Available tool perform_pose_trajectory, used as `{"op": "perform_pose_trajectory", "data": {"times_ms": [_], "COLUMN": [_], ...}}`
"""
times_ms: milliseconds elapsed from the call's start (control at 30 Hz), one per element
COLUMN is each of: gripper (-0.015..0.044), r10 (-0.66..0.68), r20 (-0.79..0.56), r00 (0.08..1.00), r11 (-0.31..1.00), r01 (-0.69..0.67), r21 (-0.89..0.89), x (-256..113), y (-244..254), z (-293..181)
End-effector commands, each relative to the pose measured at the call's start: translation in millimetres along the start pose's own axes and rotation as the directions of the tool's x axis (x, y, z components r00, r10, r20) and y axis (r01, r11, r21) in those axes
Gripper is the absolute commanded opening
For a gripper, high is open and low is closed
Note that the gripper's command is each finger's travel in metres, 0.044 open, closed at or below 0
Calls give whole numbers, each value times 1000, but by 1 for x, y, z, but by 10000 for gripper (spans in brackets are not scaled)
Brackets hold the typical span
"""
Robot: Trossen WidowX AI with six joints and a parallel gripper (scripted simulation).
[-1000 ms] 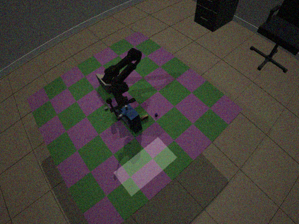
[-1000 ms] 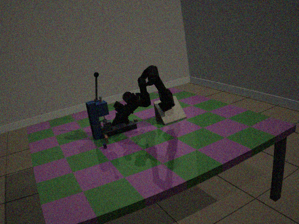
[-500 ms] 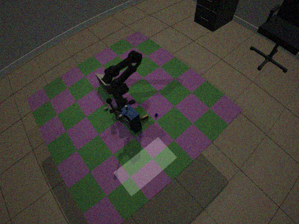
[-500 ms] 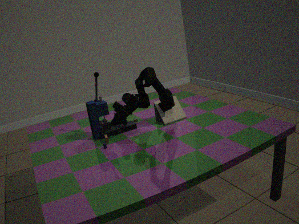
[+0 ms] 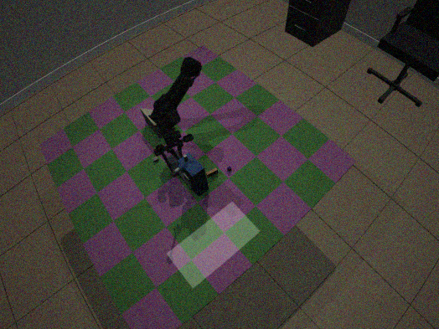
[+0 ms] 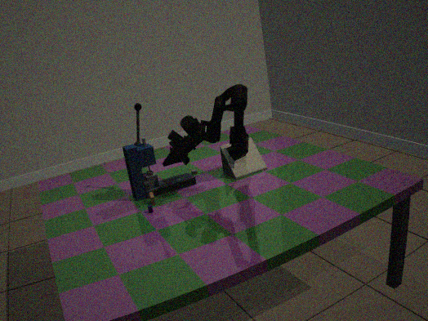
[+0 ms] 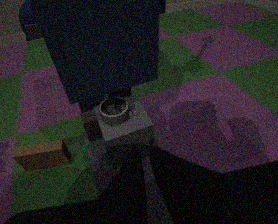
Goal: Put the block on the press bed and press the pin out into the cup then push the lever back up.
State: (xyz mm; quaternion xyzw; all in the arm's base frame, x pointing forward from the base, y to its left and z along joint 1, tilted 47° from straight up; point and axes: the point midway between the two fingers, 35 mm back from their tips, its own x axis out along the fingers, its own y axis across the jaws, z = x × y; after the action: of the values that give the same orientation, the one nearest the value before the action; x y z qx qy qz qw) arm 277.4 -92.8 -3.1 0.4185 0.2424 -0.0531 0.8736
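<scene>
A blue press (image 5: 192,167) (image 6: 139,153) (image 7: 100,45) is seen on a green-and-purple checkered tabletop (image 5: 268,145) (image 6: 323,211) (image 7: 200,85), its lever (image 6: 138,122) raised and topped by a dark knob. The gray block (image 6: 151,180) (image 7: 127,127) is seated at the press's working end, low in front of the blue body; a pale ring (image 7: 114,119) is seen at the block's far side from the wrist. Whether the pin is lined up beneath the punch cannot be told in the dim light. The gripper (image 5: 181,151) (image 6: 164,164) (image 7: 144,155) is held above the rail (image 6: 176,183) that runs out from the press, its fingers drawn to a narrow gap with nothing gripped, and the lever is left untouched. The black arm (image 5: 176,92) (image 6: 240,121) is mounted on a pale wedge base (image 5: 147,116) (image 6: 251,163), beyond the rail's outer end from the press. An orange-brown bar (image 5: 212,172) (image 6: 151,194) (image 7: 42,154) is laid just beside the press, with a small dark object (image 5: 229,169) (image 6: 150,209) set farther out on the same side.
</scene>
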Motion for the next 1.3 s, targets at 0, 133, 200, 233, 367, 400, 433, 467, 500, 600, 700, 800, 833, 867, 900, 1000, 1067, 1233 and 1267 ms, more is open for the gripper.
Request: {"op": "perform_pose_trajectory", "data": {"times_ms": [0,133,200,233,367,400,433,467,500,600,700,800,833,867,900,1000,1067,1233,1267], "gripper": [30,30,30,30,30,30,30,30,30,30,109,187,214,240,266,300,300,300,300], "r10": [8,33,67,84,150,163,171,173,173,173,173,173,173,173,173,173,173,173,173], "r20": [-2,-23,-52,-67,-127,-139,-147,-149,-149,-149,-149,-149,-149,-149,-149,-149,-149,-149,-149], "r00": [1000,999,996,994,981,977,974,974,974,974,974,974,974,974,974,974,974,974,974], "r11": [1000,999,997,995,982,979,977,976,976,976,976,976,976,976,976,976,976,976,976], "r01": [-8,-34,-70,-88,-162,-178,-187,-190,-190,-190,-190,-190,-190,-190,-190,-190,-190,-190,-190], "r21": [-3,-20,-43,-54,-94,-101,-105,-107,-107,-107,-107,-107,-107,-107,-107,-107,-107,-107,-107], "x": [-13,-5,6,12,33,37,40,40,40,40,40,40,40,40,40,40,40,40,40], "y": [0,0,0,-1,-4,-5,-5,-5,-5,-5,-5,-5,-5,-5,-5,-5,-5,-5,-5], "z": [0,-3,-8,-11,-29,-33,-35,-36,-36,-36,-36,-36,-36,-36,-36,-36,-36,-36,-36]}}
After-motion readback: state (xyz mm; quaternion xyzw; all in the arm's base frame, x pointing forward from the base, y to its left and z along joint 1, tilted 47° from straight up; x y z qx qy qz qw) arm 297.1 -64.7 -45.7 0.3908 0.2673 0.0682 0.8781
